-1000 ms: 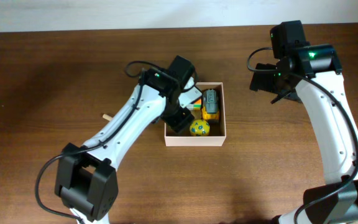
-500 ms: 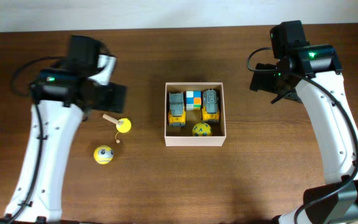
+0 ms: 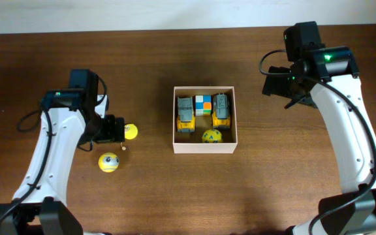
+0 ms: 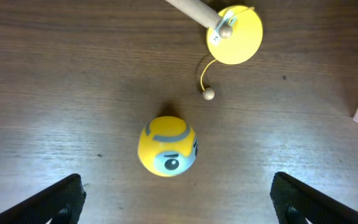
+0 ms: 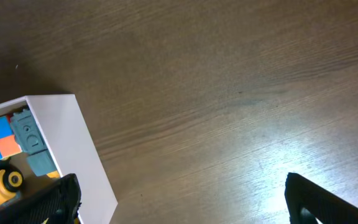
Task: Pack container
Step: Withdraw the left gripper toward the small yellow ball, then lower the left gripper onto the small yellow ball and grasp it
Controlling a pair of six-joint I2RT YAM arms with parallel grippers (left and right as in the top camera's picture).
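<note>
step: we judge this to be the reach for the next loose toy; four toys are packed and two lie out on the table [image 3: 273, 189].
container: the container [image 3: 204, 148] sits mid-table between the arms, open on top; inside we see two trucks [image 3: 186, 115], a colour cube [image 3: 203, 104] and a small yellow ball [image 3: 209, 136].
loose toys: the face ball [image 4: 166, 146] and the paddle toy [image 4: 234, 26], which has a stick and a bead on a string, lie near each other, well left of the container.
left gripper: the left gripper [image 4: 178, 193] is over the face ball, fingers [image 4: 67, 196] spread wide, nothing held.
right gripper: the right gripper [image 5: 179, 190] is off to the right of the container and apart from it, fingers spread, empty.
next move: we think it calls for lowering until the face ball sits between the fingers, closing on it, then carrying it to the free front strip beside the small yellow ball.
</note>
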